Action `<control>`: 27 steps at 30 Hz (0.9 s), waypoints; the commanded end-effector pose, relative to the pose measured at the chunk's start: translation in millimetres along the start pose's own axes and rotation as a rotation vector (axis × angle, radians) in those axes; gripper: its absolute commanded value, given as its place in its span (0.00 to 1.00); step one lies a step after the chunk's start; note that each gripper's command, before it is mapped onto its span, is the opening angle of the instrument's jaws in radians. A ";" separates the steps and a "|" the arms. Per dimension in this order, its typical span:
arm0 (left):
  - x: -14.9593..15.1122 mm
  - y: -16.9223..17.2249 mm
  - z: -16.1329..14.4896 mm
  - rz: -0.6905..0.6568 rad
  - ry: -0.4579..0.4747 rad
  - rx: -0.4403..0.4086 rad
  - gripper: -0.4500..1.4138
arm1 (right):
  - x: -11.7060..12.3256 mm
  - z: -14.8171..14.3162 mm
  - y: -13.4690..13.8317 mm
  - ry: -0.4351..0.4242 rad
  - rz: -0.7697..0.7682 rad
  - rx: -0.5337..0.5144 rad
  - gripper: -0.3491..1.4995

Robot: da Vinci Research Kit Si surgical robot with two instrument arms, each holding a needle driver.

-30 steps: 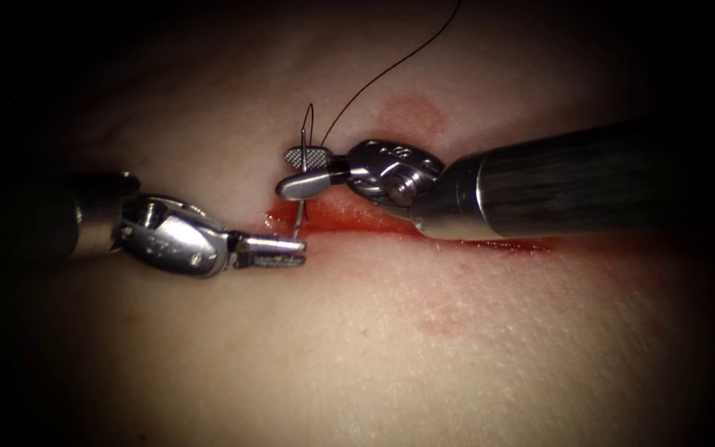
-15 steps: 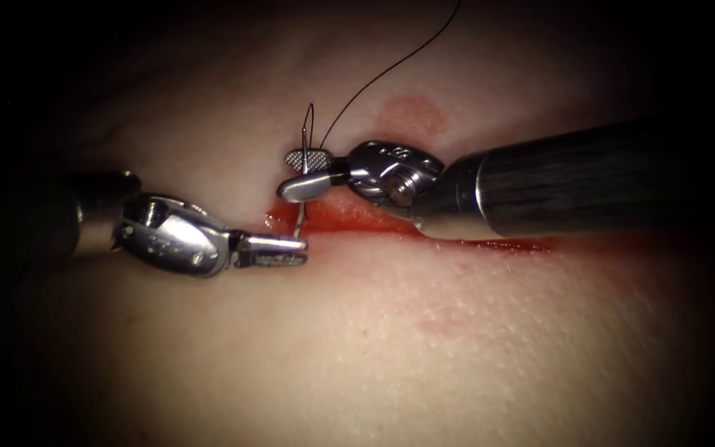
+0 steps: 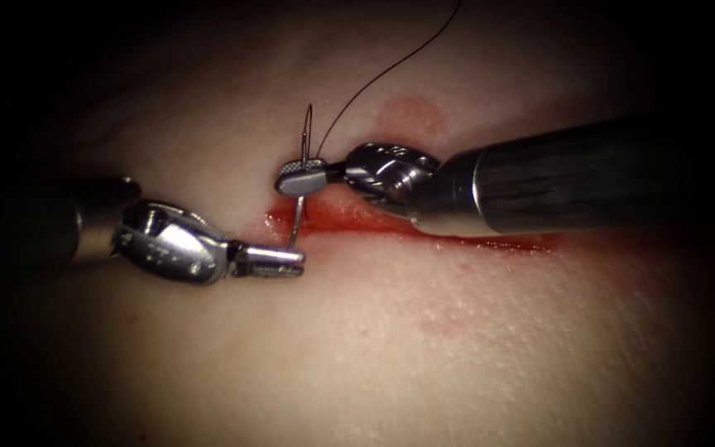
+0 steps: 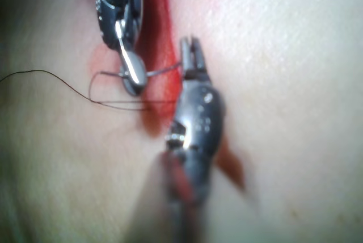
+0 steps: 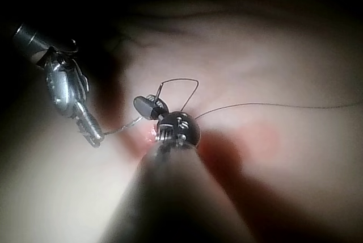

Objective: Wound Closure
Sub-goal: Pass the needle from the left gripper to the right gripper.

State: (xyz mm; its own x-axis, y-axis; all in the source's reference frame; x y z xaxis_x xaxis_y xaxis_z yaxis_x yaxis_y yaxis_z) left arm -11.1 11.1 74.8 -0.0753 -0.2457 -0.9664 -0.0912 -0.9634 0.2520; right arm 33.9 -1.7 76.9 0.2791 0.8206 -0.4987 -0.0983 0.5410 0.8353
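Observation:
The curved needle (image 3: 298, 219) stands nearly upright over the left end of the red cut (image 3: 457, 238), out of the tissue (image 3: 391, 348). My left gripper (image 3: 291, 260) comes in from the left, shut on the needle's lower end. My right gripper (image 3: 295, 176) is shut across the needle's middle, just above the cut. The needle arches on above those jaws. Dark thread (image 3: 391, 62) runs from it up and to the right. The left wrist view has the needle (image 4: 161, 71) bridging my left gripper (image 4: 191, 55) and the right tool. The right wrist view shows my right gripper (image 5: 146, 105) on it.
Red fluid (image 3: 333, 217) lines the cut and pools at its left end. A pink blotch (image 3: 411, 112) marks the tissue above the right tool's wrist, and another (image 3: 444, 319) lies below the cut. The right shaft (image 3: 589, 178) lies over the cut's right half.
The right tool's jaws, open around the needle before, have closed on it. The left tool has sunk slightly, still gripping the needle's lower end.

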 end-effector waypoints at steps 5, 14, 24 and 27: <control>-0.6 0.5 0.5 0.000 0.000 -0.001 0.05 | 0.2 0.3 0.3 0.034 0.011 -0.011 0.00; -0.6 0.5 0.5 0.000 0.001 -0.002 0.05 | 0.1 0.1 0.1 0.037 0.010 -0.012 0.00; -0.7 0.1 1.1 -0.140 -0.011 -0.022 0.35 | 0.1 0.0 0.0 0.035 0.015 -0.014 0.00; -0.7 0.1 1.0 -0.175 -0.026 -0.048 0.37 | 0.1 -0.1 0.1 0.034 0.015 -0.011 0.00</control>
State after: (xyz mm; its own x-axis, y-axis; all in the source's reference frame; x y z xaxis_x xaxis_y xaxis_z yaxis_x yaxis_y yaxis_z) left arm -11.5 11.4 75.0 -0.0908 -0.0571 -0.9942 -0.0488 -0.9969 0.0617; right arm 33.3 -1.3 76.3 0.2446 0.8342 -0.4943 -0.1165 0.5314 0.8391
